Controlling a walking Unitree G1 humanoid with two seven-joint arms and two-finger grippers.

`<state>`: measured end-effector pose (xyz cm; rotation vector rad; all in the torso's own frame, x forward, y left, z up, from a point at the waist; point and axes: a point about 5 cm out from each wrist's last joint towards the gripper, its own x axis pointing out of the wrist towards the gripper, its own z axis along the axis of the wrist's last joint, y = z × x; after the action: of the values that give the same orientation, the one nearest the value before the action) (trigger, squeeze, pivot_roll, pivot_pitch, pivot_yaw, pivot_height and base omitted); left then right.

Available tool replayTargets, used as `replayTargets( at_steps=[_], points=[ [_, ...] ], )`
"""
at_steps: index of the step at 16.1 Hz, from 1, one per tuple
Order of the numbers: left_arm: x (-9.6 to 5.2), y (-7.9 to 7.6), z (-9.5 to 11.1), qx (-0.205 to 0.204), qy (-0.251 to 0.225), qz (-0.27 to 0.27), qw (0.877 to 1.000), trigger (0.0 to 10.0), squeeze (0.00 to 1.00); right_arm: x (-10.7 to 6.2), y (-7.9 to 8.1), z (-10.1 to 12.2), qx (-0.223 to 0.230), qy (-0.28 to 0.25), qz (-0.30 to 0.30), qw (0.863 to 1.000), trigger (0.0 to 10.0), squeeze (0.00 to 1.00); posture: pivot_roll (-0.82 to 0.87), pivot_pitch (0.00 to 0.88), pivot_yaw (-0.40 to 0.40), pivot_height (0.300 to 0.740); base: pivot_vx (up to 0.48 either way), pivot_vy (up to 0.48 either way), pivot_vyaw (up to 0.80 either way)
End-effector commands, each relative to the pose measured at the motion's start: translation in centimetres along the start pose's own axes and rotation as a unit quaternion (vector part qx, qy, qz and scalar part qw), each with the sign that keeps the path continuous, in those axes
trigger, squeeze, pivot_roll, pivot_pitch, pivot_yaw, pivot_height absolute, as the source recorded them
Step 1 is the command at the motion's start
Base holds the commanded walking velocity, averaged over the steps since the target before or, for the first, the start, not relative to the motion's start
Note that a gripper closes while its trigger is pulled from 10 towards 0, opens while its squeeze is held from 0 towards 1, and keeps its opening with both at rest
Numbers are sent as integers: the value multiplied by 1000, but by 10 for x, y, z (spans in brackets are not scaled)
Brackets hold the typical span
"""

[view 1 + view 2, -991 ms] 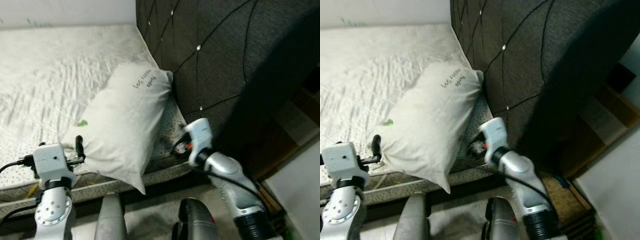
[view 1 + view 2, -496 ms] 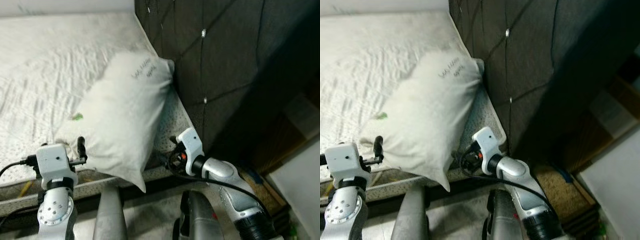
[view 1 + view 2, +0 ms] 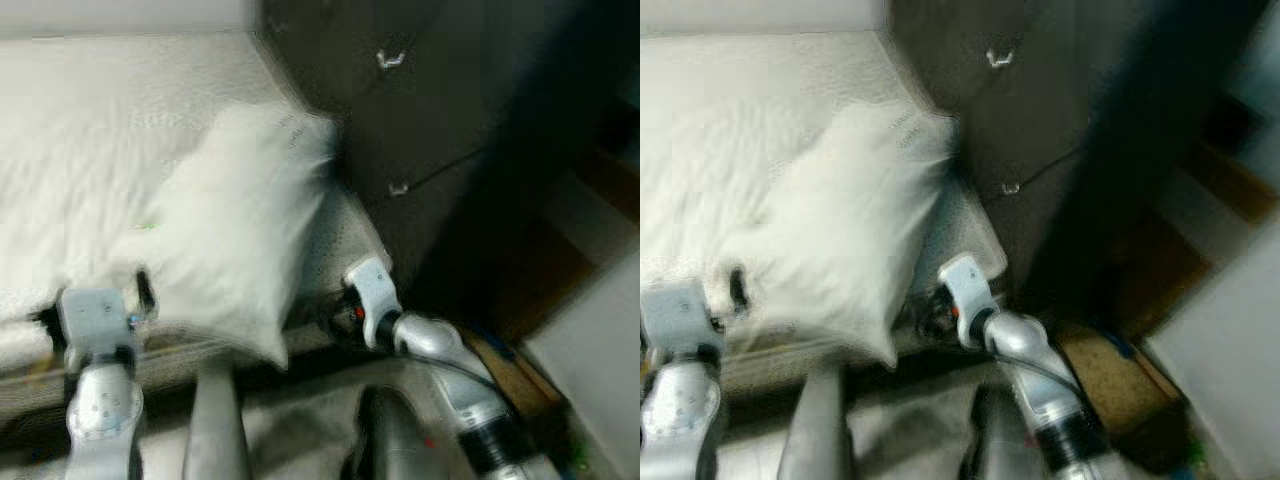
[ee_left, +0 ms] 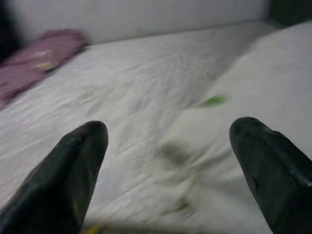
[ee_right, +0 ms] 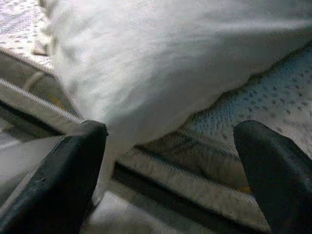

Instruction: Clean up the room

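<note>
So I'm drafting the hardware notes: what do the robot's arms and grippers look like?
Both arms are silver metal with boxy pale wrist blocks. The right arm has a black ribbed collar and a small red mark at the wrist. The left gripper and right gripper each have two thick black rounded fingers.

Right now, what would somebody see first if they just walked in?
The big white pillow on the bed, leaning near the tall dark headboard. Both grippers are open: the left gripper faces the sheet, the right gripper points at the pillow's lower corner.

2 silver arms, black cable, 2 black-fingered hands
</note>
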<state>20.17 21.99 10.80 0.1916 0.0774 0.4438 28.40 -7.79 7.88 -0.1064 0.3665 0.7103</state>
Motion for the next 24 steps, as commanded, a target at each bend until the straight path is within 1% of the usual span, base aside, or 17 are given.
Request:
replayTargets(
  at_steps=[1, 2, 5, 8, 10, 12, 14, 16, 17, 18, 19, 21, 23, 24],
  points=[
    [-1, 2, -6, 12, 18, 6, 1000, 10000, 0, 4, 2, -2, 6, 4, -9, 1000, 10000, 0, 58, 51, -47, 592, 0, 0, 0],
    [-2, 2, -7, 12, 19, 7, 1000, 10000, 0, 7, 3, 0, 0, 0, -14, 1000, 10000, 0, 58, 51, -47, 592, 0, 0, 0],
    [-1, 3, -7, 13, 21, 10, 1000, 10000, 0, 13, 5, 4, -3, -9, -20, 1000, 10000, 0, 64, 49, -44, 592, 0, 0, 800],
    [0, 2, -7, 13, 23, 9, 1000, 10000, 0, 17, 0, 4, 10, -13, -57, 998, 10000, 0, 63, 52, -41, 592, 0, 0, 800],
    [0, 2, -8, 15, 25, 7, 1000, 10000, 0, 19, -3, 3, 11, -15, -73, 997, 10000, 0, 64, 56, -39, 592, 0, 0, 800],
    [0, 1, -8, 17, 26, 7, 1000, 10000, 0, 20, -8, 4, 25, -22, -99, 994, 10000, 0, 67, 58, -37, 592, 0, 0, 0],
    [0, 2, -7, 19, 26, 6, 999, 10000, 0, 20, -13, 7, 25, -30, -124, 992, 10000, 0, 70, 63, -37, 592, 0, 0, 0],
    [-1, 4, -9, 22, 29, 5, 999, 10000, 0, 19, -19, 11, 44, -45, -150, 987, 10000, 0, 70, 67, -37, 592, 0, 0, 0],
    [-1, 4, -9, 22, 31, 4, 999, 10000, 0, 19, -19, 9, 52, -41, -157, 985, 10000, 0, 70, 71, -36, 592, 0, 0, 0],
    [0, 4, -11, 22, 33, 2, 999, 10000, 0, 18, -20, 4, 67, -29, -164, 984, 10000, 0, 69, 76, -36, 588, 0, 0, 0],
    [0, 3, -11, 22, 34, 0, 999, 10000, 0, 18, -20, 2, 73, -27, -166, 983, 10000, 0, 69, 80, -35, 579, 0, 0, 0],
    [1, 4, -9, 16, 33, -4, 999, 10000, 0, 17, -20, 1, 76, -28, -171, 982, 10000, 0, 67, 84, -35, 564, 0, 0, 0],
    [4, 4, -7, 9, 29, -13, 999, 10000, 0, 16, -23, -1, 74, -26, -186, 979, 10000, 0, 63, 85, -33, 535, 0, 0, 0],
    [5, 3, -5, 4, 21, -25, 999, 10000, 0, 16, -24, 1, 80, -38, -192, 977, 10000, 0, 59, 85, -31, 535, 0, 0, 0]
  ],
)
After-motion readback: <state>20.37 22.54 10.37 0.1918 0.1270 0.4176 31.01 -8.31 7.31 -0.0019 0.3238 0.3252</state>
